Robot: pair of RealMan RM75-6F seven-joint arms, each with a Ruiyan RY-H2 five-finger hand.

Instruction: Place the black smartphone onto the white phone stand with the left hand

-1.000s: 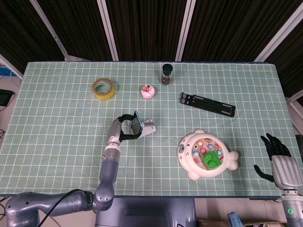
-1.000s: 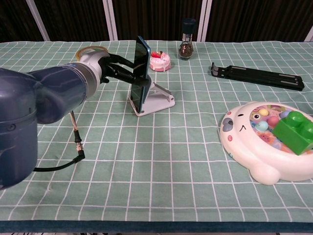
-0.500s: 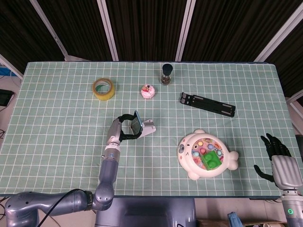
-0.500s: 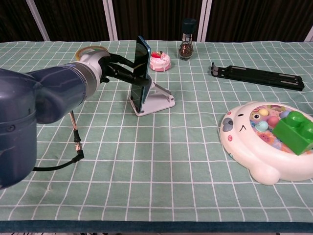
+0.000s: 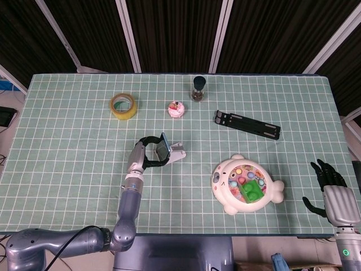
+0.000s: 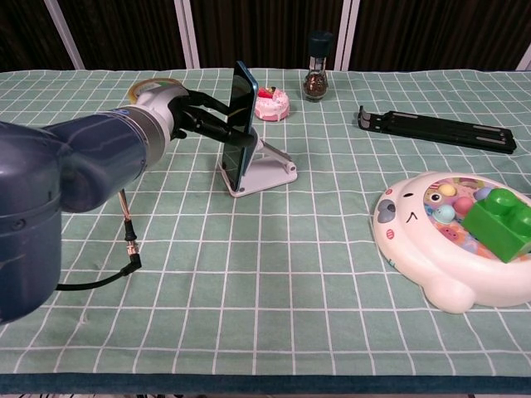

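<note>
The black smartphone (image 6: pixel 241 124) stands on its short end, with its long side going almost straight up. Its bottom edge sits in the white phone stand (image 6: pixel 264 170), and it leans back a little against the stand's sloped part. In the head view the phone (image 5: pixel 163 148) and the stand (image 5: pixel 176 153) are near the middle of the green checked table (image 5: pixel 67 147).

The left hand (image 6: pixel 178 116) is right beside the phone, on its left. The dark fingers (image 6: pixel 211 124) reach across and hold the phone's edges, so the phone lies straight ahead of the fingertips. I think the phone is already resting on the stand, and the hand has not let go yet. The next move probably means opening the fingers and pulling the hand back to the left, away from the phone. If the hand drags sideways, the tall thin phone could tip over, because it stands on a small base.

The right hand (image 5: pixel 333 195) is far away at the right edge of the table. It holds nothing and its fingers are spread apart. The left hand is much nearer to the phone.

Further out there is a white animal toy (image 6: pixel 452 240) to the right, a small pink cake (image 6: pixel 271 103) and a pepper grinder (image 6: pixel 315 55) behind the stand, a roll of tape (image 5: pixel 124 105), and a flat black stand (image 6: pixel 436 128).
</note>
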